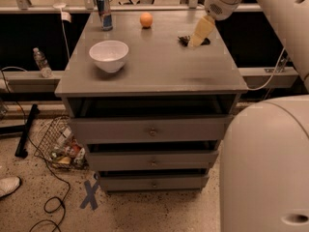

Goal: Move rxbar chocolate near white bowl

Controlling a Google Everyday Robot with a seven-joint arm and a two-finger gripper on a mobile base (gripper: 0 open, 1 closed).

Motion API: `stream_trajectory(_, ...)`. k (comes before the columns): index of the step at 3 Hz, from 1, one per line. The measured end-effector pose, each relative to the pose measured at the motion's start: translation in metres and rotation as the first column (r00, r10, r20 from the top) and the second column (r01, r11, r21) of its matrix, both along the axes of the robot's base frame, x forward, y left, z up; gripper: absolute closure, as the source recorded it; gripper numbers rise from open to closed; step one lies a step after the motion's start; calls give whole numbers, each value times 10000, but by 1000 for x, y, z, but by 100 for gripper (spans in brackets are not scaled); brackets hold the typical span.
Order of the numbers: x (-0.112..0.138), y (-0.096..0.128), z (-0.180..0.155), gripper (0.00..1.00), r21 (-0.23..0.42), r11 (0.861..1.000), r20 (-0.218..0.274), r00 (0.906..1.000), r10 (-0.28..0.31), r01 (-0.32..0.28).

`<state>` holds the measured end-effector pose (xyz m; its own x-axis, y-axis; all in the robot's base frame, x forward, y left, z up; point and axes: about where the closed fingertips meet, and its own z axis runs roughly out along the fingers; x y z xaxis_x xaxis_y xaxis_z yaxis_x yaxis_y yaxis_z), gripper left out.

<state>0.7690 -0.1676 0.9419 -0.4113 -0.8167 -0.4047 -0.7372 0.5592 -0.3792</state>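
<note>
The rxbar chocolate is a small dark flat bar at the back right of the grey cabinet top, mostly covered by my gripper. The white bowl stands on the left side of the top, well apart from the bar. My gripper, with yellowish fingers, reaches down from the upper right and sits right over the bar.
A blue-silver can and an orange fruit stand at the back of the grey cabinet top. Drawers are below. A wire basket of items and cables lie on the floor at left. My arm's white body fills the lower right.
</note>
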Motion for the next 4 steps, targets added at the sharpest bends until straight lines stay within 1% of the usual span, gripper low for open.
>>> stream_trajectory(1,0,0,0,0,0,10000,-2,10000,1,-1)
stream_trajectory(2,15,-3,-7,0,685,9974,295,9993,-229,209)
stream_trajectory(3,49,-12,-29,0,2255,9732,582,9965,-604,458)
stream_trajectory(4,66,-19,-44,0,2923,9544,575,9951,-807,605)
